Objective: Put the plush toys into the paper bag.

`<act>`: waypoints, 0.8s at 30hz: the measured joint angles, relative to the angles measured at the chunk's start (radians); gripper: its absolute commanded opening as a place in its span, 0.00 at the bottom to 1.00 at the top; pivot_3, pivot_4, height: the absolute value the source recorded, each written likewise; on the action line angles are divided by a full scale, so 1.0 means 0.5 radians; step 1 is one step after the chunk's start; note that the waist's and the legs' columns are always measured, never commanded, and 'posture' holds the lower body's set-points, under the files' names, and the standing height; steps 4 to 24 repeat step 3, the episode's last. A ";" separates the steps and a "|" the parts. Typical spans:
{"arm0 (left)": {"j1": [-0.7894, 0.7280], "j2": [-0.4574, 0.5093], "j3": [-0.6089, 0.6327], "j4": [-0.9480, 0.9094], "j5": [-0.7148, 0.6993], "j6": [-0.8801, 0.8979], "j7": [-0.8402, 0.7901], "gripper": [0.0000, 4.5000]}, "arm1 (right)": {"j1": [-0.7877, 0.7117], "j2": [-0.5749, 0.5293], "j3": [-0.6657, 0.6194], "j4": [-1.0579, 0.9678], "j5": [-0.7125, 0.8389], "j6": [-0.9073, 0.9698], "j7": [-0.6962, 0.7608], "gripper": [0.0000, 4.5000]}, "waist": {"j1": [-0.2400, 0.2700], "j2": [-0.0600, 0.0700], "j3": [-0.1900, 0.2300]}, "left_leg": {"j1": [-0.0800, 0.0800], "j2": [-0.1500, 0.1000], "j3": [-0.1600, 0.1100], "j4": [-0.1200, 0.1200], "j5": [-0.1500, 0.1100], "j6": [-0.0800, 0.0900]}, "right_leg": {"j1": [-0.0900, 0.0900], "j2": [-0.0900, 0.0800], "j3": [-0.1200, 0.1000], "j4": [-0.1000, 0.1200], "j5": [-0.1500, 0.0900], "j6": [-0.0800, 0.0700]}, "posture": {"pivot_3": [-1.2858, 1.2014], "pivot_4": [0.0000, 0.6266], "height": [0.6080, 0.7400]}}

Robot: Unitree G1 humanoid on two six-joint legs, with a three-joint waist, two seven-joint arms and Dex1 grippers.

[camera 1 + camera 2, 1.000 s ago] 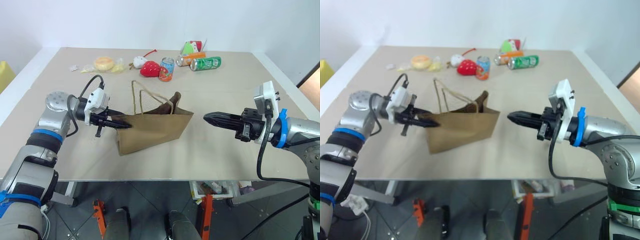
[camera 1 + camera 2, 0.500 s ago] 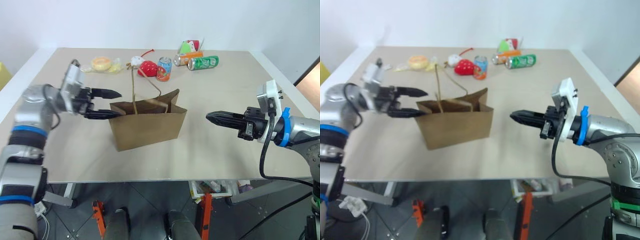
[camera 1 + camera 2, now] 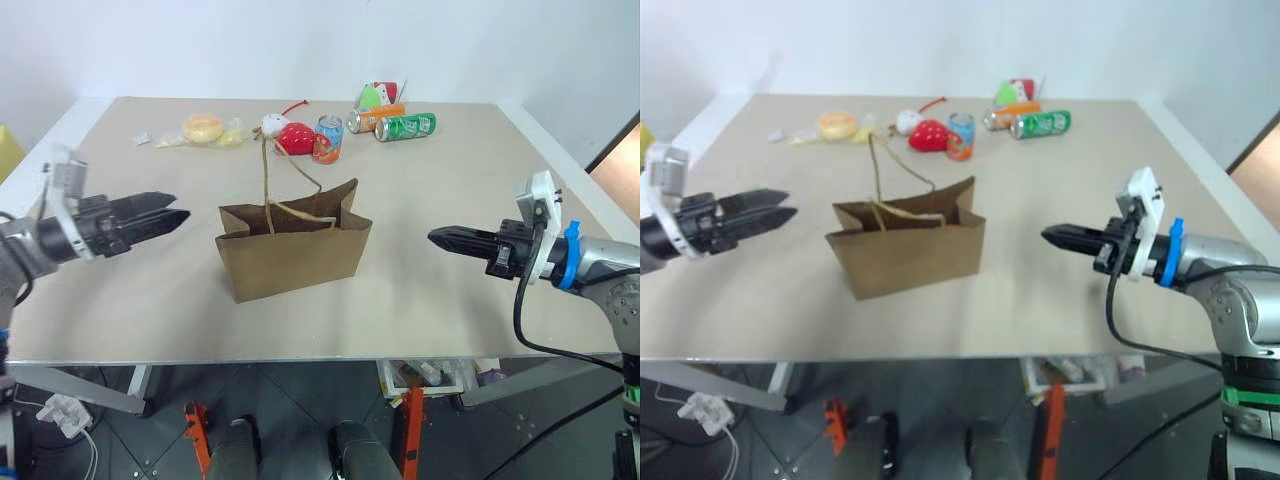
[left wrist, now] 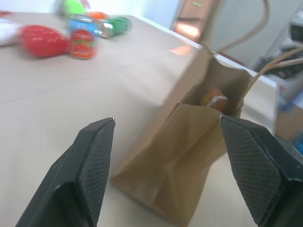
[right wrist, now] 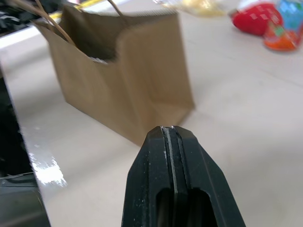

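A red strawberry plush [image 3: 297, 138] lies beside an upright drink can [image 3: 327, 139]. A green can [image 3: 405, 126] and an orange can [image 3: 374, 117] lie far from a bagged bun [image 3: 204, 128].

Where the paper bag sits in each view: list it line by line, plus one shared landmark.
Left eye view: the paper bag stands upright at table centre.
Right eye view: centre-left, between the two grippers.
Left wrist view: right of middle, mouth open.
Right wrist view: upper left, beyond the shut fingers.
Shared landmark: the red strawberry plush, also and.
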 measured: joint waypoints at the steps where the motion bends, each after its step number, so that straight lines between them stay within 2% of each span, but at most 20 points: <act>1: 0.115 -0.015 0.068 -0.080 -0.030 0.045 0.070 0.80 | 0.023 0.001 -0.013 0.015 -0.005 -0.006 -0.004 0.00 | 0.000 0.000 0.000 | 0.001 0.000 0.000 -0.001 0.000 0.000 | 0.000 0.000 0.000 0.000 0.000 0.000 | 0.52 0.24 1.00; 3: 0.245 -0.068 0.138 -0.165 -0.047 0.075 0.157 0.80 | 0.048 0.003 -0.027 0.027 -0.008 -0.014 -0.012 0.00 | 0.001 0.000 0.000 | 0.002 0.000 0.000 -0.001 0.000 0.000 | -0.001 0.001 0.000 0.000 0.001 -0.002 | 0.52 0.24 1.00; 24: 0.245 -0.068 0.138 -0.165 -0.047 0.075 0.157 0.80 | 0.048 0.003 -0.027 0.027 -0.008 -0.014 -0.012 0.00 | 0.001 0.000 0.000 | 0.002 0.000 0.000 -0.001 0.000 0.000 | -0.001 0.001 0.000 0.000 0.001 -0.002 | 0.52 0.24 1.00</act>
